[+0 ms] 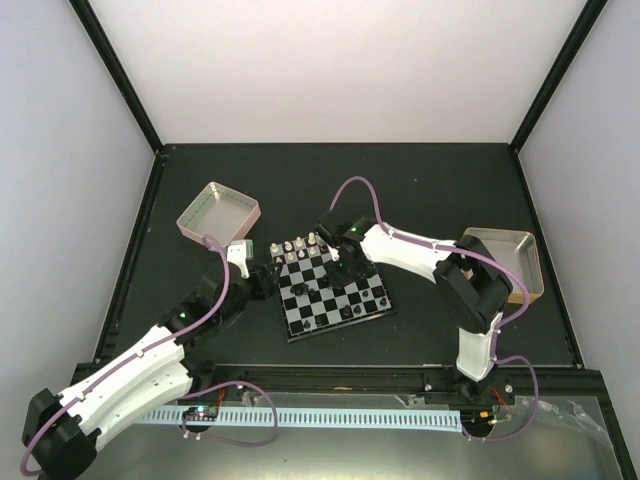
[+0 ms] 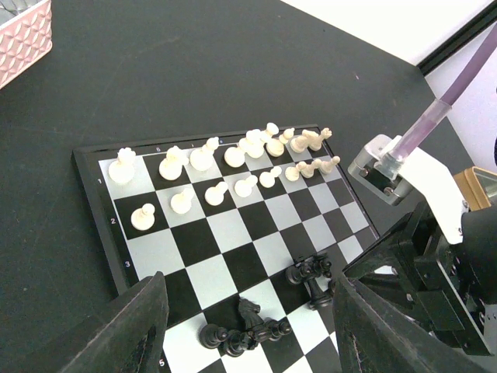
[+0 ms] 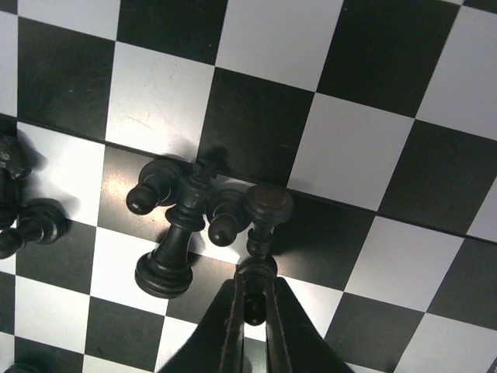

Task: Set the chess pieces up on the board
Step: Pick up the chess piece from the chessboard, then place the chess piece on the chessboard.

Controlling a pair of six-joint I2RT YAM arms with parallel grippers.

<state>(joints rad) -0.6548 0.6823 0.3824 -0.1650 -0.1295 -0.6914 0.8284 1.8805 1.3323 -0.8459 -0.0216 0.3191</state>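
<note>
Right gripper (image 3: 252, 299): I see its jaws pinching a toppled black piece (image 3: 264, 221) on the board (image 3: 349, 148).
Left gripper (image 2: 248, 311): jaws spread, above the board.
White pieces (image 2: 233, 159): two rows.

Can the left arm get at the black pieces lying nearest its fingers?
Probably yes: the left fingers are open right at that black heap, with nothing between; the right arm crowds one side.

board (image 2: 229, 231) cropped below, black piece (image 3: 268, 204) partly hidden
</note>
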